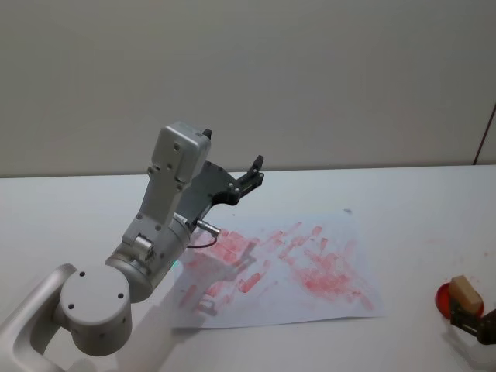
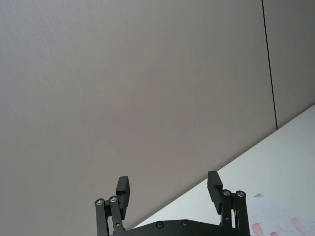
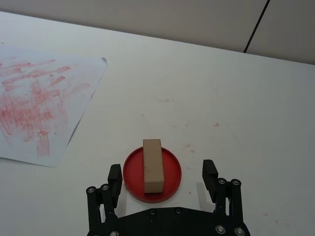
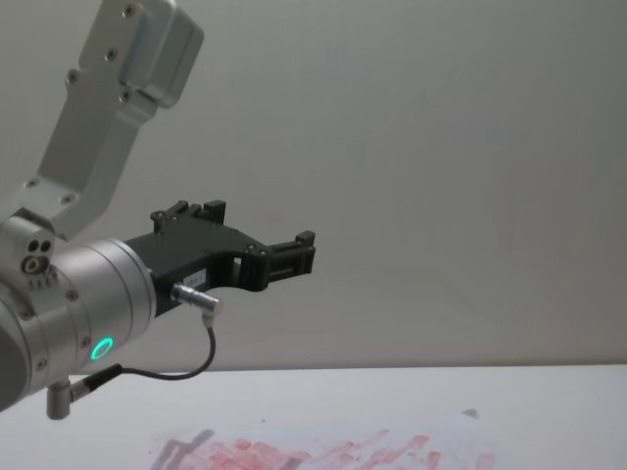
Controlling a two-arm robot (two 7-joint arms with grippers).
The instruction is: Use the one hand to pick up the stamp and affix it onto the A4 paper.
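The stamp (image 3: pixel 152 164), a light tan wooden block, lies on a round red ink pad (image 3: pixel 172 169). My right gripper (image 3: pixel 162 173) hovers open just in front of it, one finger on each side of the pad, touching nothing. In the head view the stamp (image 1: pixel 465 292) sits at the table's right edge, with the right gripper (image 1: pixel 470 320) just below it. The A4 paper (image 1: pixel 287 263), white with many red imprints, lies flat at the table's middle, well left of the stamp. My left gripper (image 1: pixel 252 175) is raised over the paper's far left part, open and empty, pointing at the wall.
The white table (image 1: pixel 403 201) is bare between the paper's right edge and the red pad. The left arm's silver link (image 1: pixel 167 194) and cable (image 4: pixel 186 370) stand over the paper's left side. A grey wall rises behind the table.
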